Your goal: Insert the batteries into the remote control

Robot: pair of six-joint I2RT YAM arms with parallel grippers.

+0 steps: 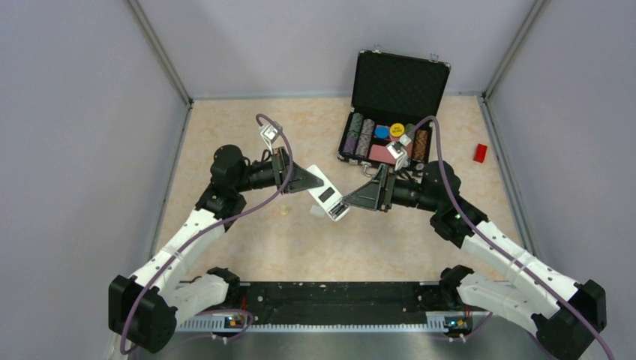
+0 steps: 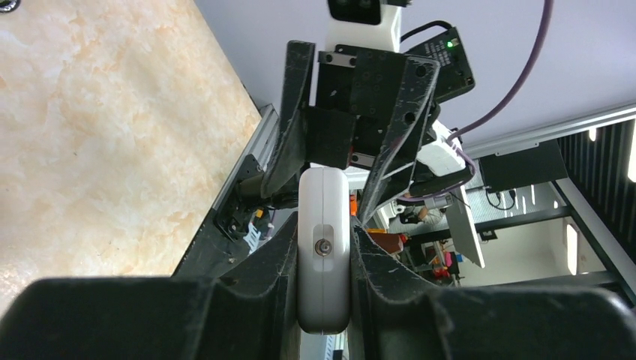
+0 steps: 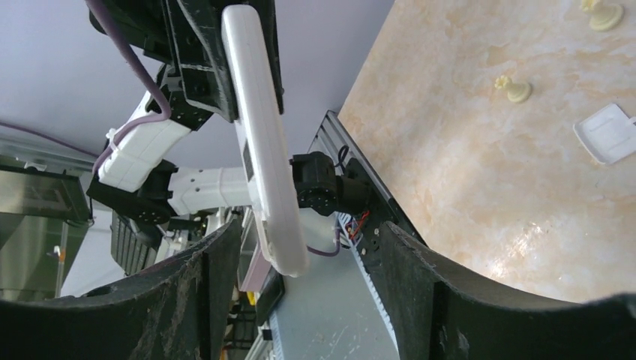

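- White remote [image 1: 324, 187] hangs above mid-table, lying from 11 to 5 o'clock in the top view, its back with the dark bay facing up.
- Left gripper [image 1: 309, 178] is clamped on the remote's 11 o'clock end, fingers [image 2: 375, 262] pressed to both flat faces.
- Right gripper [image 3: 306, 247] has its jaws apart around the 5 o'clock end, with a gap on each side.
- Batteries cannot be made out.
- Small flat white piece [image 3: 609, 132] lies on the table at the remote's 6 o'clock; a cream peg [image 1: 284, 211] sits at 8 o'clock.
- Open black case [image 1: 397, 82] of chips stands at 1 o'clock, and a red block [image 1: 480, 152] at 3 o'clock.
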